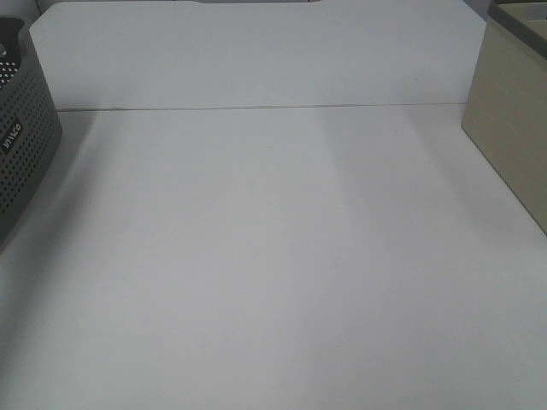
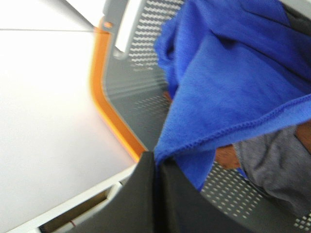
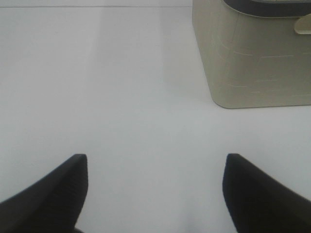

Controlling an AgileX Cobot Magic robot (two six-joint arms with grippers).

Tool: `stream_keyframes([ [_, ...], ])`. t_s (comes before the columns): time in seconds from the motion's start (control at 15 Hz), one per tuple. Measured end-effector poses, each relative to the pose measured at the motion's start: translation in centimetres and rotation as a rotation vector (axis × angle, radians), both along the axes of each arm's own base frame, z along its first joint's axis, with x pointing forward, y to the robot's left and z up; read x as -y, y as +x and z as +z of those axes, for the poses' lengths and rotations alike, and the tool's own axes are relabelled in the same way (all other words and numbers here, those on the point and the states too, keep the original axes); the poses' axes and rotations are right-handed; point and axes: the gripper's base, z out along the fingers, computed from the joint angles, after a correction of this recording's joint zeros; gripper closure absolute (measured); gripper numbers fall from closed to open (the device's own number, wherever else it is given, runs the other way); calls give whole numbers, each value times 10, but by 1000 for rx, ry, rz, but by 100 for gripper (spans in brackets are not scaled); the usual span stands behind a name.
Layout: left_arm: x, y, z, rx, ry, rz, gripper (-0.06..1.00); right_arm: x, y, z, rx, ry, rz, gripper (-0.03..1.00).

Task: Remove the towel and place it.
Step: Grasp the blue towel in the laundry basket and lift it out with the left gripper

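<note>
L gripper point(image 2: 156, 159) pinched shut on towel point(image 2: 228, 82) hem, cloth spreading away from tips over grey basket point(image 2: 127, 92), scene left; R gripper point(image 3: 155, 184) wide open, well apart.

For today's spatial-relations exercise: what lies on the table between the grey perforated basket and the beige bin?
Nothing: the exterior high view shows only bare white table between the grey basket and the beige bin.

We see the right gripper point(image 3: 156, 162) with its black fingers point(image 3: 53, 194) spread wide over the white table point(image 3: 121, 87). A beige bin point(image 3: 252, 63) stands on the table, well apart from the fingers.
</note>
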Motion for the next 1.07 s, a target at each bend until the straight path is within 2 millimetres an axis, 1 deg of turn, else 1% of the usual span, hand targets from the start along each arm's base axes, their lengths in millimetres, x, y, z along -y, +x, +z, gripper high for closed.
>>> stream_keyframes([
  [0.13,15,-20,34,158,4,-32,94,0,0,0,0,0,0,22],
  [0.2,33,-42,65,306,14,-94,94,0,0,0,0,0,0,22],
  [0.27,41,-51,76,361,16,-124,94,0,0,0,0,0,0,22],
  [0.47,60,-68,94,447,12,-192,94,0,0,0,0,0,0,22],
  [0.67,89,-84,104,481,0,-309,94,0,0,0,0,0,0,22],
  [0.73,100,-88,105,481,3,-364,94,0,0,0,0,0,0,22],
  [0.8,107,-90,106,481,3,-396,94,0,0,0,0,0,0,22],
  [0.87,121,-95,106,478,4,-459,94,0,0,0,-1,1,1,22],
  [0.93,140,-101,105,458,23,-561,94,0,2,1,-5,1,0,22],
  [1.07,157,-106,105,463,43,-650,94,-4,12,11,24,36,45,22],
])
